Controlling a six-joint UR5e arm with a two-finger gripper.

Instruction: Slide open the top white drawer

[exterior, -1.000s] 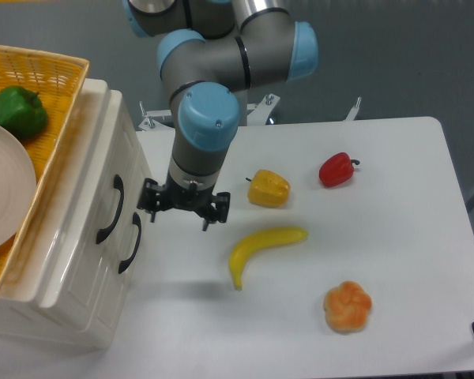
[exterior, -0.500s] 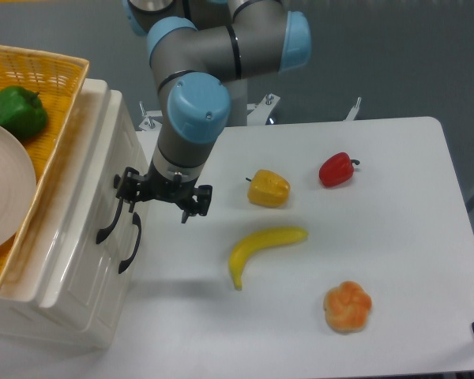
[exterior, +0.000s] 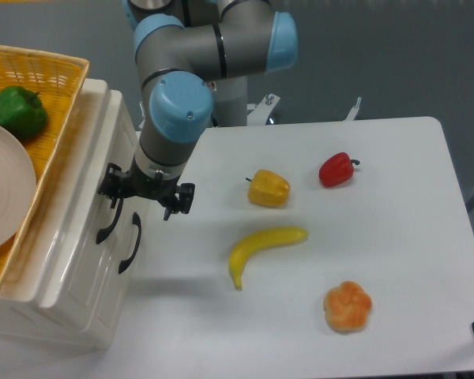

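Approach step, before any grasp. The cabinet (exterior: 79, 260) stands at the left edge of the desk (exterior: 395, 237), its front turned toward the desk's middle; the top white drawer (exterior: 91, 189) is the upper of the two fronts and appears fully closed, flush with the lower drawer (exterior: 110, 276). The tool (exterior: 144, 194) hangs just in front of the upper front, level with the top end of the curved black handle (exterior: 110, 212). Its fingers stand apart, one (exterior: 109, 186) overlapping the handle's upper end from this view, the other (exterior: 179, 201) out over the desk. Whether the near finger touches the handle cannot be told. No pull has begun, judging by the closed front.

The next move calls for getting the handle between the fingers, or hooking one finger behind its bow, closing, then drawing straight out along the drawer's travel, toward the desk's middle. The yellow pepper (exterior: 268, 189) and banana (exterior: 262, 249) lie near that path and warrant watching
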